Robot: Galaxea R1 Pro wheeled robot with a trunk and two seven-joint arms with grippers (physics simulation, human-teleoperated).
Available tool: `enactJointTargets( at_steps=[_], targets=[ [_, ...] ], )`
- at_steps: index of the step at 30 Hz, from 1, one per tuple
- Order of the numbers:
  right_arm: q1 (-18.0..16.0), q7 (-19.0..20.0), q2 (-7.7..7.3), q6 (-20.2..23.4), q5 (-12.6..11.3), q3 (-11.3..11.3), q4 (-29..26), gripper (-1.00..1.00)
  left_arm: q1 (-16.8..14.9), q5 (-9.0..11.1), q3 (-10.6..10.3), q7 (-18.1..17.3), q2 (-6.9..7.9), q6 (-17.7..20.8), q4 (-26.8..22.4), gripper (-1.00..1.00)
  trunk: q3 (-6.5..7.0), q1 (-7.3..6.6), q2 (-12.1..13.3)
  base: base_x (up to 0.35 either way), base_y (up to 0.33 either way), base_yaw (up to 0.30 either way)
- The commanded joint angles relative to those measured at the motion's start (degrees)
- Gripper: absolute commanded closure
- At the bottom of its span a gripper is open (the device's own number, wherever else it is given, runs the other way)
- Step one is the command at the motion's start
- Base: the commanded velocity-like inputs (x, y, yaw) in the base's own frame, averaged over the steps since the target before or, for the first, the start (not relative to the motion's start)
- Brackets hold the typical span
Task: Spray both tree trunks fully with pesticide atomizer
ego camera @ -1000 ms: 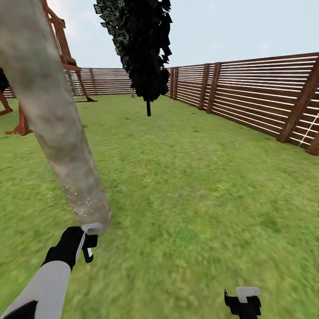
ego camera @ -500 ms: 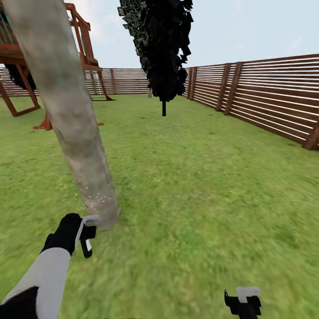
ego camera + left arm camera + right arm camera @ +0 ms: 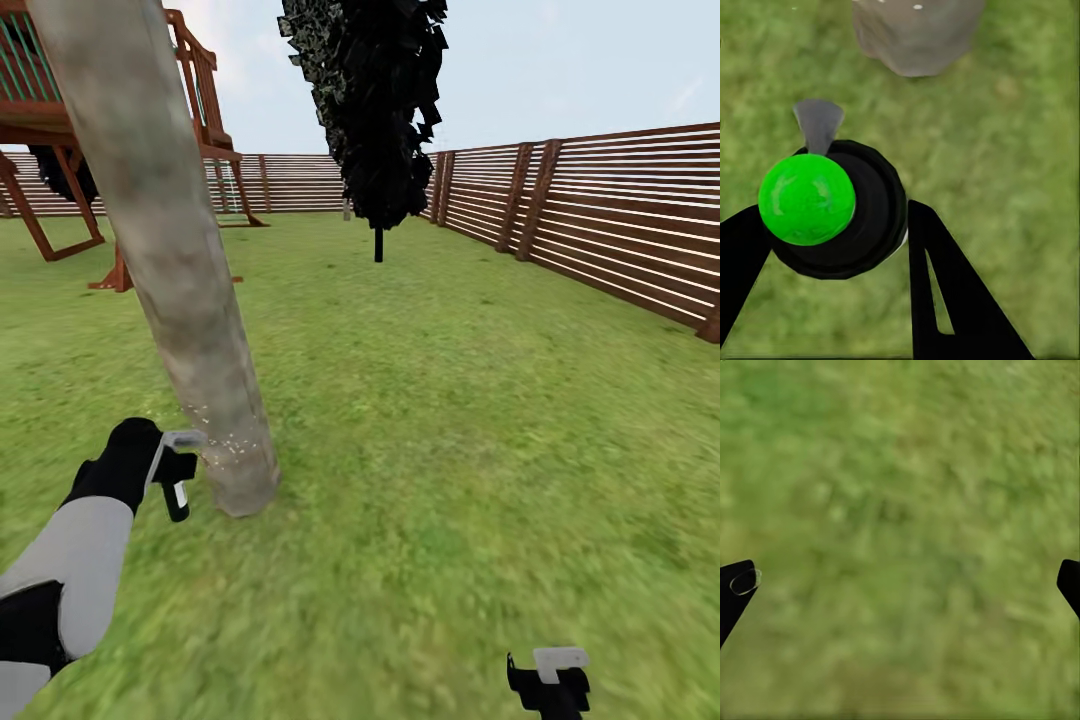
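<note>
A thick, mottled grey-tan tree trunk (image 3: 185, 290) leans up from the lawn at the left of the head view. Its base (image 3: 916, 34) also lies just ahead of the nozzle in the left wrist view. My left gripper (image 3: 176, 468) is shut on the pesticide atomizer (image 3: 847, 217), a small black bottle whose round top shows green here. Its grey nozzle (image 3: 818, 124) points at the trunk's foot. Fine white specks of pesticide (image 3: 228, 446) dot the lower trunk. My right gripper (image 3: 548, 675) hangs low over bare grass, its fingers spread wide with nothing between them (image 3: 900, 585).
A dark narrow cypress (image 3: 375, 110) stands further back in the middle. A brown slat fence (image 3: 620, 240) runs along the right and far side. A wooden play structure (image 3: 60, 110) rises behind the trunk at the left. Open grass (image 3: 450, 420) stretches to the right.
The view has panned left, so the cypress and trunk sit further right. My left gripper with the atomizer has risen and now sits beside the trunk's base rather than below it.
</note>
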Motion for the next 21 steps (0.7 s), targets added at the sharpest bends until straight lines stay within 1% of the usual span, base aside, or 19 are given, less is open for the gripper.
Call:
enactJointTargets(
  at_steps=[1,2,4,6,9,13,21],
  targets=[
    [0.0,0.0,0.0,0.0,0.0,0.0,0.0,-1.0,0.0,-0.1,-0.2,0.0,0.13,0.1,-0.1,1.0,0.0,0.0,0.0,0.0,0.0,0.0],
    [0.0,0.0,0.0,0.0,0.0,0.0,0.0,-1.0,0.1,-0.1,-0.4,0.0,0.53,0.2,-0.1,1.0,0.0,0.0,0.0,0.0,0.0,0.12],
    [0.0,0.0,0.07,0.0,0.0,0.0,0.0,-1.0,0.3,-0.1,-0.5,0.0,0.77,0.3,-0.1,1.0,0.0,0.0,0.0,0.0,0.0,0.228],
    [0.0,0.0,0.08,0.0,0.0,0.0,-0.1,-1.0,0.5,-0.2,-0.5,0.0,0.72,0.3,-0.2,1.0,0.0,0.0,0.0,0.055,-0.027,0.261],
    [0.0,0.0,0.06,0.0,0.0,0.0,0.0,-1.0,0.6,-0.2,-0.6,0.0,0.31,0.2,-0.2,1.0,0.0,0.0,0.0,0.214,-0.148,0.057],
    [0.0,0.0,0.0,0.0,0.0,0.0,0.0,-1.0,0.5,-0.3,-0.5,0.1,0.0,0.3,-0.2,1.0,0.0,0.0,0.0,0.161,-0.226,0.005],
    [0.0,0.0,0.0,0.0,0.0,0.0,0.0,-1.0,0.4,-0.4,-0.5,0.1,0.0,0.3,-0.2,1.0,0.0,0.0,0.0,0.01,-0.275,0.0]
  ],
)
